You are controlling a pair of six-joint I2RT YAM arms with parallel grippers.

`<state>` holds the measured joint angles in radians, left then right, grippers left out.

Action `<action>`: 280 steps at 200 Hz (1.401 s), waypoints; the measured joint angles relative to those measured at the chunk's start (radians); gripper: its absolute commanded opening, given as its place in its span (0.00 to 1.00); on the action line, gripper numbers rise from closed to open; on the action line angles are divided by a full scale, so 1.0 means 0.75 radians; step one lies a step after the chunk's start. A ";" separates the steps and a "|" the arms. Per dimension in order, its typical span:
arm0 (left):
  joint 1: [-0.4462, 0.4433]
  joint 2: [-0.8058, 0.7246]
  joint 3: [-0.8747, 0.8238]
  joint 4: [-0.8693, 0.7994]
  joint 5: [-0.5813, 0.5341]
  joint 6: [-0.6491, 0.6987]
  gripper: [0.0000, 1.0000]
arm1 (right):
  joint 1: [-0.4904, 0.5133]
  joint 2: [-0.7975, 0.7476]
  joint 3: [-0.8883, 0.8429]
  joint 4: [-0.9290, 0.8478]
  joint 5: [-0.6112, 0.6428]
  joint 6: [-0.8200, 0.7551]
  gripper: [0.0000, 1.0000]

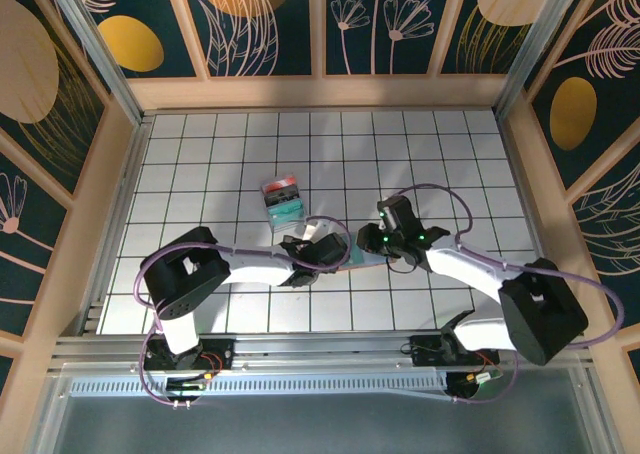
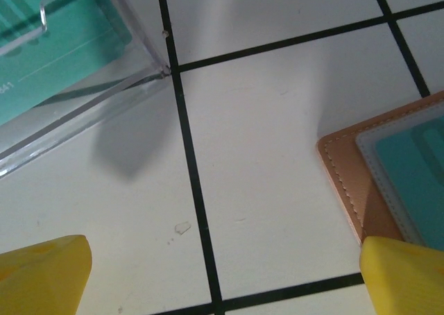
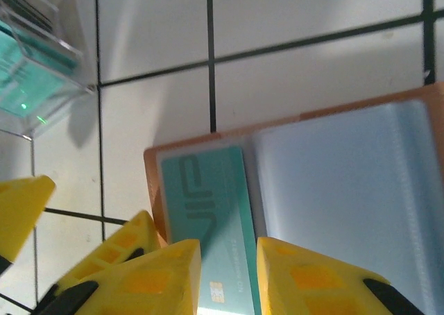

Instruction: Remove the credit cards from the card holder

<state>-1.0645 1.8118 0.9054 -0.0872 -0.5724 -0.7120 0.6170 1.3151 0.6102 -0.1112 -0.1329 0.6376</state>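
Note:
The card holder [image 3: 333, 190] lies open on the tiles, blue-grey faces with a tan border. A teal card [image 3: 205, 190] with a chip sits in its left pocket. My right gripper [image 3: 229, 280] is low over that card, its fingers a narrow gap apart, and the chip shows between them. Whether they touch the card I cannot tell. My left gripper [image 2: 225, 277] is open wide just left of the holder's corner [image 2: 347, 183], over bare tile. From above, both grippers [image 1: 325, 254] [image 1: 375, 242] meet over the holder [image 1: 352, 264], which they mostly hide.
A small clear box [image 1: 282, 202] with red and teal contents stands just beyond the left gripper, its corner [image 2: 104, 86] close ahead of the fingers. Wooden walls ring the white tiled table [image 1: 200, 154].

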 measured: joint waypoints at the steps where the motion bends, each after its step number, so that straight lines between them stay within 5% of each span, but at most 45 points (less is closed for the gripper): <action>1: 0.000 0.001 0.001 -0.001 -0.001 0.000 0.99 | 0.002 0.006 0.002 -0.001 0.000 0.000 0.28; 280: 0.008 0.030 0.050 -0.084 -0.006 0.000 0.99 | 0.005 0.234 0.011 0.101 -0.122 0.031 0.27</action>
<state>-1.0584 1.8339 0.9428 -0.1501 -0.5770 -0.7120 0.6205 1.4906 0.6186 -0.0353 -0.2241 0.6605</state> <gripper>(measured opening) 0.988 0.274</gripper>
